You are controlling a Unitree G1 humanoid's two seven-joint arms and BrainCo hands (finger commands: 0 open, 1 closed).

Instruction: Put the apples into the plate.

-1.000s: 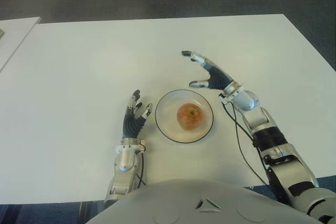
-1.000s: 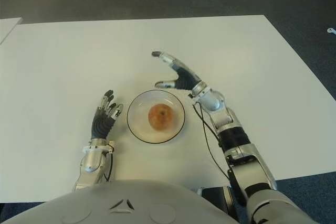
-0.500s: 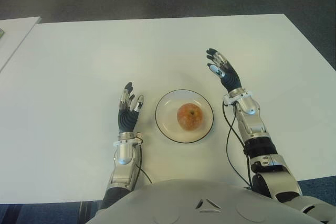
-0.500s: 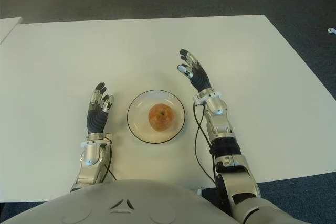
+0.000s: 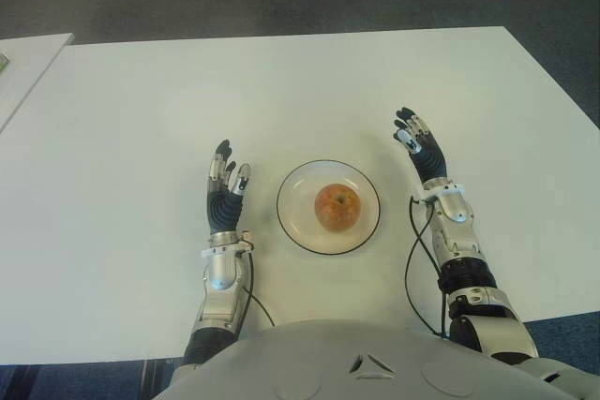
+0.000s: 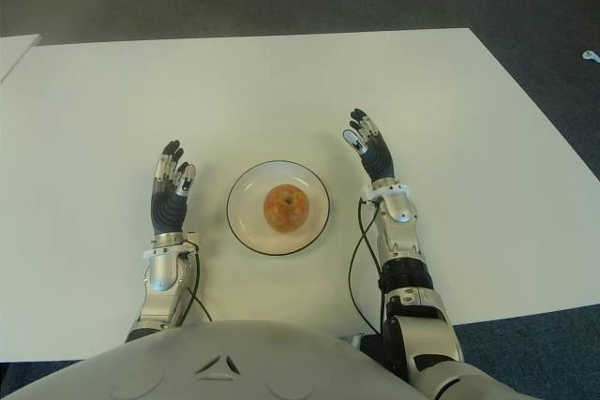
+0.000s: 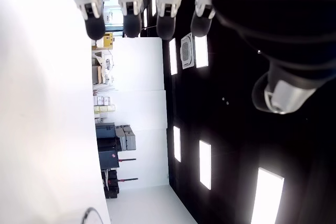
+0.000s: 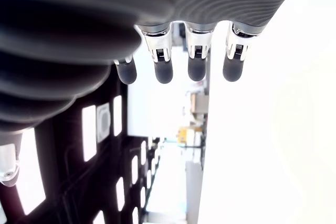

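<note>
Apple [image 5: 337, 207]: in plate [image 5: 296, 228], on counter [image 5: 141, 119]. Left hand [image 5: 222, 199], right hand [image 5: 424, 151]: flanking plate, fingers straight, empty.

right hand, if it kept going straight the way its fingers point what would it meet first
Probably nothing: the right hand points away from the robot over bare white table, with the plate and apple off to its left.

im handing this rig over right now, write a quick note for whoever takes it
Left hand: open, holding nothing, left of the plate.
Right hand: open, holding nothing, right of the plate.
Apple: sits in the middle of the plate, on the white table, between the two hands.
Done: the one apple in view is in the plate.
Left: no other apple shows on the table, so nothing more to place from what is visible.
</note>
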